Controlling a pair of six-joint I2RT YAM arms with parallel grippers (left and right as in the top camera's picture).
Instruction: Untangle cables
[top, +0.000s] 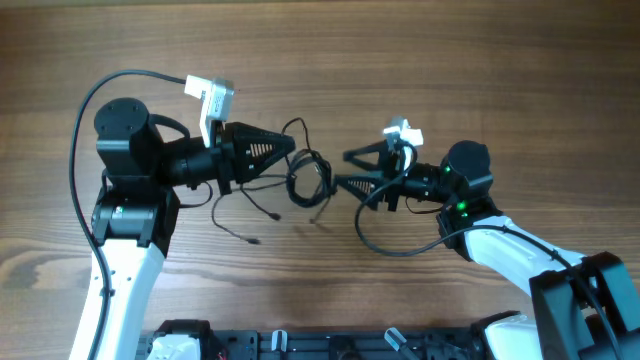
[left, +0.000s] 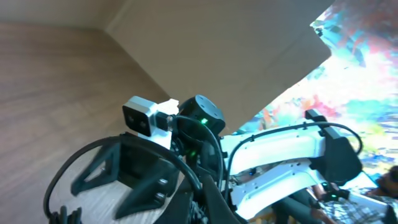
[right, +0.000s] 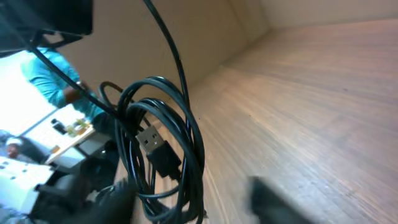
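**Loosely coiled cables hang between two grippers**

Overhead, the cables (top: 305, 178) sit at the middle of the wood-grain table (top: 400, 60), between the two arms. They are thin, glossy black wires wound into a few overlapping oval loops. Several loose tails trail down and to the left onto the tabletop, each ending in a small plug.

The left gripper (top: 290, 151) is a black, ribbed wedge tapering to a point. Its jaws are together, and a strand of the cables runs into that tip and arcs up above it, so the wire looks pinched there.

The right gripper (top: 345, 169) faces it from the other side. Its two slim black fingers stand apart like a fork, just beside the coil, with nothing clamped between them.

The right wrist view shows the coil (right: 189, 130) close up. The smooth round wires are bunched in tight rings, with a flat rectangular USB plug (right: 157, 148) and its metal shell lying across them. The matte, streaked wood lies behind.
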